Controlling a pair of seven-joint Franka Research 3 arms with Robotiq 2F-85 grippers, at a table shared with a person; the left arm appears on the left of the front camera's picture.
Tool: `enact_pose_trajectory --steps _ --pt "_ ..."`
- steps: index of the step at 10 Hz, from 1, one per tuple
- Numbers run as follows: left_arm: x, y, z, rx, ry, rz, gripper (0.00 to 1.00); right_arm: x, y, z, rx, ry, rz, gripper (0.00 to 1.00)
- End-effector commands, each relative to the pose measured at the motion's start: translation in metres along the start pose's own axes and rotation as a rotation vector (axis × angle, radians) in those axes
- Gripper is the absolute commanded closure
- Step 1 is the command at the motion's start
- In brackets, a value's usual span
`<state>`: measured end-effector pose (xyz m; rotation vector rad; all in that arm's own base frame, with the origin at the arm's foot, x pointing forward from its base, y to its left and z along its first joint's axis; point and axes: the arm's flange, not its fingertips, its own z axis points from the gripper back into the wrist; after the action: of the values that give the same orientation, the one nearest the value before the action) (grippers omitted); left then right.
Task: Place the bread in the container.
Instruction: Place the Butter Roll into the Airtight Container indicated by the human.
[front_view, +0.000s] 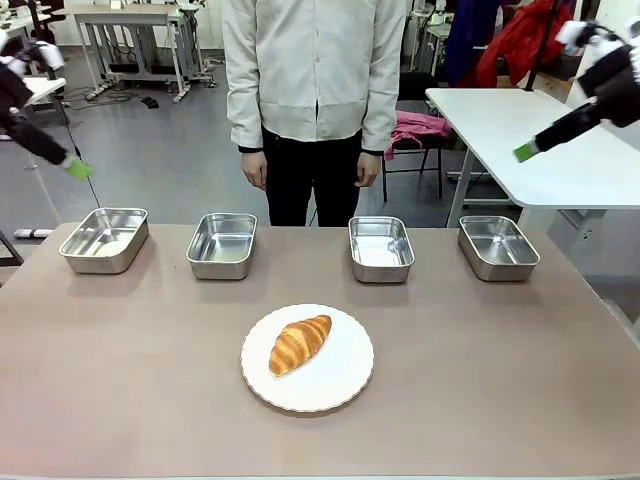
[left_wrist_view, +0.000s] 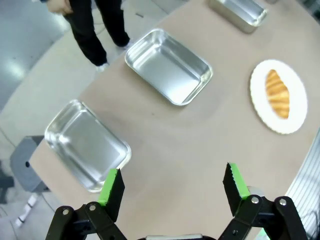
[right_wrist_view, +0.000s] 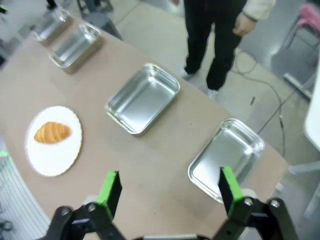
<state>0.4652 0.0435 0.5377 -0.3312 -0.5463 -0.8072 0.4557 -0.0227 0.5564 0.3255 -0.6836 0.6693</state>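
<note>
Tabletop (front_view: 120, 380): flat, brownish-beige.

Bread: one golden-brown, ridged, crescent-shaped croissant (front_view: 300, 344) lies on a round white plate (front_view: 340, 385) with a scalloped rim. The plate sits near centre, on the near side of the tabletop. The croissant lies a little left of the plate's middle, set diagonally.

Containers: four shallow rectangular stainless-steel trays with rounded corners stand in a row along the far side, well apart from the plate and from each other.
- far-left tray (front_view: 100, 262)
- centre-left tray (front_view: 220, 270)
- centre-right tray (front_view: 381, 274)
- far-right tray (front_view: 500, 270)

All four look identical; I cannot tell which one is meant for the bread. None holds anything.

Left hand (left_wrist_view: 173, 170): raised off the tabletop at the far left, up and left of the far-left tray. The green-padded fingers are spread wide with nothing between them. Its wrist view looks down on two trays, with the plate and croissant off to one side.

Right hand (right_wrist_view: 169, 172): raised at the far right, up and right of the far-right tray. Its fingers are spread wide and hold nothing.

Person (front_view: 315, 80): stands at the far side behind the two middle trays, in a cream jacket and black trousers, arms hanging at the sides, touching nothing.
</note>
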Motion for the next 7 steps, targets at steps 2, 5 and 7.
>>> enact_pose_trajectory --steps 2,5,7 --pt "-0.037 0.068 0.0 -0.053 -0.037 -0.057 0.0 -0.026 -0.053 0.006 0.143 -0.101 0.014 0.0" --pt "-0.039 0.05 0.009 -0.039 -0.025 -0.05 0.0 -0.024 -0.038 0.01 0.101 -0.078 0.003 0.0" --pt "-0.039 0.05 0.009 -0.039 -0.025 -0.05 0.0 -0.024 -0.038 0.01 0.101 -0.078 0.003 0.0"
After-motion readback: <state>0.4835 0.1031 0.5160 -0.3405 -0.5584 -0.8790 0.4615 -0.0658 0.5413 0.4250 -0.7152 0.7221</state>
